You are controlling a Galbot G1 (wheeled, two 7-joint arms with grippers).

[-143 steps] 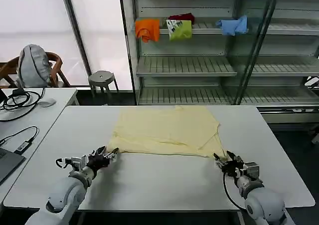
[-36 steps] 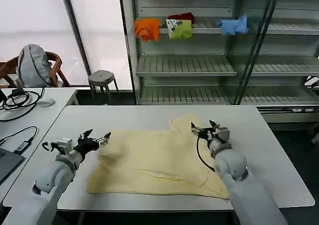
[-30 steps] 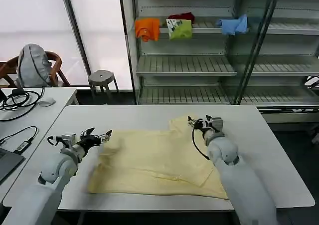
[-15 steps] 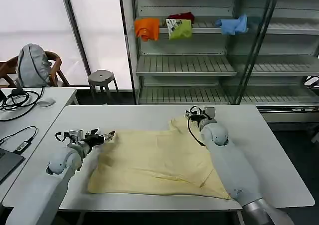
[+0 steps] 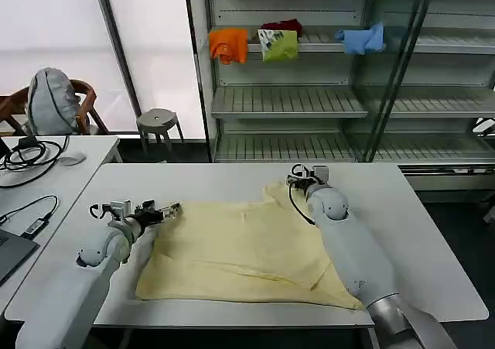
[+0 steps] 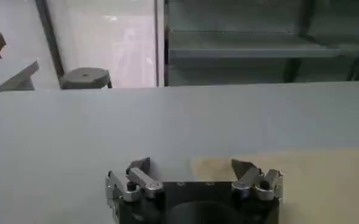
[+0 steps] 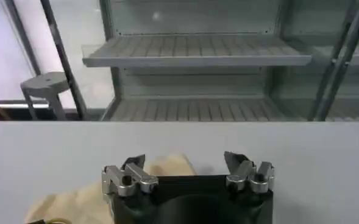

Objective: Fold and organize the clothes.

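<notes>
pale yellow t-shirt spread flat on table, one fold in; left gripper at its far left corner, right gripper at far right edge, both spread, empty; likely soft, thin, limp; best pinched at corners, edges.

T-shirt neck label, print hidden; right arm covers its right side.

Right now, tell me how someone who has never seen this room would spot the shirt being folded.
Look at the big grey table in front of the metal shelves. The shirt lies spread flat across its middle, between the left hand and the right hand, both open at its far corners. It is large and pale yellow, unlike the small orange, green, red and blue clothes up on the shelf.
</notes>
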